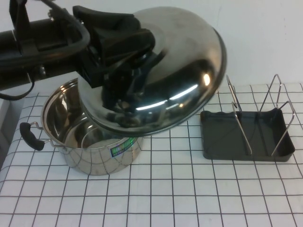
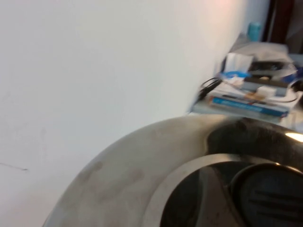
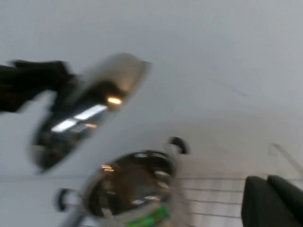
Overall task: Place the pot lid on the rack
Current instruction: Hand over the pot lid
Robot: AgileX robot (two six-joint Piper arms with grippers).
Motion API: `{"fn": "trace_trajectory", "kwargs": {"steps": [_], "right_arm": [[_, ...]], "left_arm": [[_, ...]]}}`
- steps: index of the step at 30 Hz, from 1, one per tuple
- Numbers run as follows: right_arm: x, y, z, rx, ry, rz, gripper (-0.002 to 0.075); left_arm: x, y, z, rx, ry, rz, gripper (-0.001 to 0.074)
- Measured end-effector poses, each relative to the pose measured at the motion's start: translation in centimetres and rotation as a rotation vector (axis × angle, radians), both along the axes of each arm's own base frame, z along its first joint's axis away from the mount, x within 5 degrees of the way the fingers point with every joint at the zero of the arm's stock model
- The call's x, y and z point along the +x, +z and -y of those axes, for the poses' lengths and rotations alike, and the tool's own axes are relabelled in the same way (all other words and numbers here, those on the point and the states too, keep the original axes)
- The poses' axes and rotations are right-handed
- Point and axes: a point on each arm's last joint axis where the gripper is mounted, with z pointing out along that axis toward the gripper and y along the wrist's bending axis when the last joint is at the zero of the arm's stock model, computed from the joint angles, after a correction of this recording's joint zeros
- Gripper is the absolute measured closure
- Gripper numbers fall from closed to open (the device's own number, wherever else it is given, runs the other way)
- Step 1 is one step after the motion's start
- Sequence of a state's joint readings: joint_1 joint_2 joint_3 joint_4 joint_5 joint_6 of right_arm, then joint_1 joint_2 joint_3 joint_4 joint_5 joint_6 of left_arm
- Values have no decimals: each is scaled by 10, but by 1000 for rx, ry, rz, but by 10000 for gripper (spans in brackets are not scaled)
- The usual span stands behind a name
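One pot lid [image 1: 184,80] is hanging in the air, tilted, its polished dome facing the high camera, above and partly in front of the single steel pot [image 1: 90,142]. The left gripper [image 1: 124,56] is clamped on the lid at its centre, fingers closed around the knob, which is hidden behind them. The lid is touching neither the pot nor the rack.

One rack [image 1: 246,135] is sitting on the checked tablecloth [image 1: 156,198] to the right of the pot, apart from it, a dark grey tray with silver wire loops [image 1: 279,111] standing up out of it; I am counting two. The pot is standing open, one black side handle [image 1: 31,136] showing at its left.

The right gripper [image 3: 272,201] is showing only in its own wrist view as dark finger shapes; they are closed, with nothing between them.
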State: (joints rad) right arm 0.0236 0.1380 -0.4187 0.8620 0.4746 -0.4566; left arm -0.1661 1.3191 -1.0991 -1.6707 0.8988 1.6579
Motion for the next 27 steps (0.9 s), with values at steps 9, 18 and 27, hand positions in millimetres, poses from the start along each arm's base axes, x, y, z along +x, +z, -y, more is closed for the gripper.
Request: {"fn": "trace_trajectory", "kwargs": {"steps": [9, 18, 27], "right_arm": [[-22, 37, -19, 278, 314, 243, 668], [-18, 41, -12, 402, 255, 225, 88], [-6, 36, -9, 572, 233, 93, 37]], "left_arm": [[-27, 2, 49, -44, -152, -126, 406], [-52, 35, 92, -72, -190, -44, 406], [-69, 57, 109, -119, -232, -16, 406]]}}
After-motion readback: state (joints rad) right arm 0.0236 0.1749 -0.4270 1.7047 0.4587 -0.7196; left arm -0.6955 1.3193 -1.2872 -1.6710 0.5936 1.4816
